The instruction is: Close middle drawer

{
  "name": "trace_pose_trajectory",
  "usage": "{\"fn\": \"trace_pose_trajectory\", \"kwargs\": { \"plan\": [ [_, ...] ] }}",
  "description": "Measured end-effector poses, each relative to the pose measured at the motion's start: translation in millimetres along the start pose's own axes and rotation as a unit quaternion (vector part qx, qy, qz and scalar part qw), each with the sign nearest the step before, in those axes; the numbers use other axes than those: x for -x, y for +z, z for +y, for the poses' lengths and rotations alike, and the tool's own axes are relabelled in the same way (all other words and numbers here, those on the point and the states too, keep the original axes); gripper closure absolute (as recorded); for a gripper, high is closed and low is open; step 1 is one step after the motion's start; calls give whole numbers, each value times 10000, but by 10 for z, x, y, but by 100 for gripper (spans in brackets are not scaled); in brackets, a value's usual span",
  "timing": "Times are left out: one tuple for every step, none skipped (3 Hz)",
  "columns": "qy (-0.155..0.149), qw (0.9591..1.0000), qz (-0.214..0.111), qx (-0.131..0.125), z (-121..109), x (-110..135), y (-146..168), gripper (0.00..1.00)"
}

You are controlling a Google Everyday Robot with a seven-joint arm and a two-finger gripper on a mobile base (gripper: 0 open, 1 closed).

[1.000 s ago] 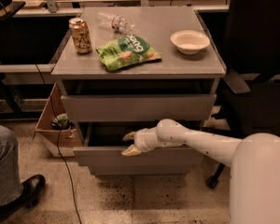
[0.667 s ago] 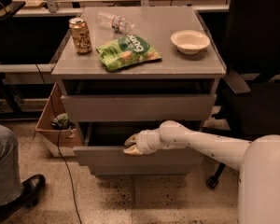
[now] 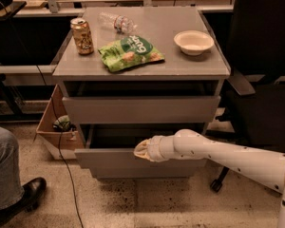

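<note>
**Item: middle drawer (image 3: 109, 159).** It is sitting pulled out from the cabinet (image 3: 218, 70), second of three grey fronts. It is standing well forward of the uppermost drawer (image 3: 140, 109) and of the narrower lowest drawer (image 3: 147, 175). Its long axis is running left to right across the view, so the closing direction is lying straight back, away from the camera.

**Item: gripper (image 3: 142, 149).** It is resting at the top edge of the middle drawer's front, a little right of that front's middle, touching it or just short of it. The white arm (image 3: 218, 153) is reaching in from the lower right. The gripper is shut, and nothing is showing in its hold. The drawer front is lying directly beyond and below it, so a push toward the cabinet is looking like the step in hand. Since contact is sitting off-centre, the drawer could skew slightly in its runners.

**Containers.**
- Middle drawer tray: lying in shadow, with no contents showing.
- Uppermost drawer: standing slightly open, its inside dark.
- Bowl (image 3: 194, 42), on the cabinet top at right: appearing empty.
- Cardboard box (image 3: 50, 129), on the floor to the left: holding a dark rounded object that cannot be identified.

**Also on the cabinet top.** A can (image 3: 81, 36), a clear bottle (image 3: 116, 22) lying on its side, and a green snack bag (image 3: 130, 52).
</note>
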State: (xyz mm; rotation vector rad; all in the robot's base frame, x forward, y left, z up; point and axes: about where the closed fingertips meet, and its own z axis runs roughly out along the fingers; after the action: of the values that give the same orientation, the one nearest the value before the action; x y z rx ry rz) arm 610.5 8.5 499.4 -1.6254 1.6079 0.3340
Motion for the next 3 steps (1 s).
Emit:
{"fn": "trace_pose_trajectory", "kwargs": {
  "plan": [
    [206,9998,40,17,151,-171,13,100],
    [342,9994,63,3,317,-612,257,100],
    [343,9994,62,2,317,-612,258,100]
  ]
}}
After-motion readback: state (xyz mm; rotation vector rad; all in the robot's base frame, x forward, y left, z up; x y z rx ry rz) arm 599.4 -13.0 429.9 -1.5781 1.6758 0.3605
